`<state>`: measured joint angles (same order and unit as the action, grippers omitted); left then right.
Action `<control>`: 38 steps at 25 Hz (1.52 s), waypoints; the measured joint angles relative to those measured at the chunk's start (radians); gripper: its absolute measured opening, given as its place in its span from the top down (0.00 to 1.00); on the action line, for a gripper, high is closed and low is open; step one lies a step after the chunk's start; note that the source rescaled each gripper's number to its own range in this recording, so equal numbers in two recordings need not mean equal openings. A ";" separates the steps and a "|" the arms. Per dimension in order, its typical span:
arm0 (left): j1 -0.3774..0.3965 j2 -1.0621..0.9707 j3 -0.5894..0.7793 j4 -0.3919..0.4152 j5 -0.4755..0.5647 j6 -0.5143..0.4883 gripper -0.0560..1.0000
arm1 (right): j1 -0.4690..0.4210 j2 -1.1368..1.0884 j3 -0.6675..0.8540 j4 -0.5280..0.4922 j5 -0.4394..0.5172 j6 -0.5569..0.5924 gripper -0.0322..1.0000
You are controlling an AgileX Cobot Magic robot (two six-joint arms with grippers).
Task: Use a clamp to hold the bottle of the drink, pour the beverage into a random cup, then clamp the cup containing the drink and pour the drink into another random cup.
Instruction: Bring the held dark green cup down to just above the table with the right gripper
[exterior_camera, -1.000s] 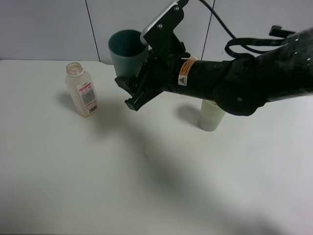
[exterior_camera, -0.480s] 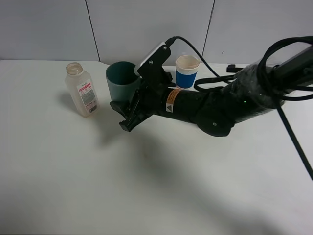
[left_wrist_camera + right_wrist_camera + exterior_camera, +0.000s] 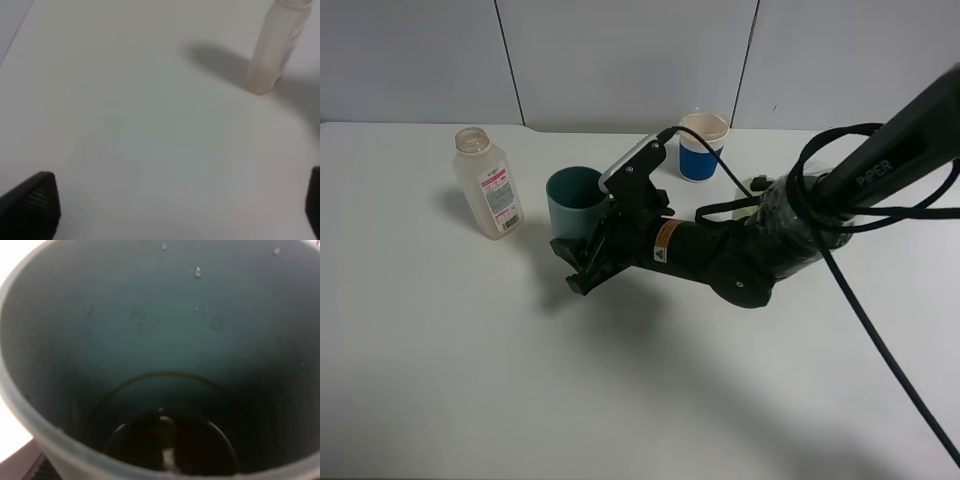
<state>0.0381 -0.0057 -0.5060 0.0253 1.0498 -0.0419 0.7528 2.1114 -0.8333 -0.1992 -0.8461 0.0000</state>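
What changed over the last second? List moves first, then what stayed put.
The right gripper carried the teal cup down from up near the back wall to low over the table, keeping its hold. That uncovered the blue cup; the arm now hides the pale cup. The bottle stayed put, uncapped.

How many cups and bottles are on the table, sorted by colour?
Teal cups: 1
Blue and white cups: 1
Pale yellow-green cups: 1, mostly hidden behind the arm
Clear bottles: 1
Total: 4
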 joint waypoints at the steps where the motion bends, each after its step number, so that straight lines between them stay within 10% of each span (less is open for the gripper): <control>1: 0.000 0.000 0.000 0.000 0.000 0.000 0.00 | 0.000 0.008 -0.001 0.000 -0.001 0.000 0.97; 18: 0.000 0.000 0.000 0.000 0.000 0.000 0.00 | 0.000 0.164 -0.002 0.000 -0.227 -0.031 0.97; 38: 0.000 0.000 0.000 0.000 0.001 0.000 0.00 | 0.000 0.170 0.000 0.000 -0.244 -0.031 0.97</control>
<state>0.0381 -0.0057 -0.5060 0.0253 1.0506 -0.0419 0.7528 2.2813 -0.8335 -0.1991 -1.0904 -0.0306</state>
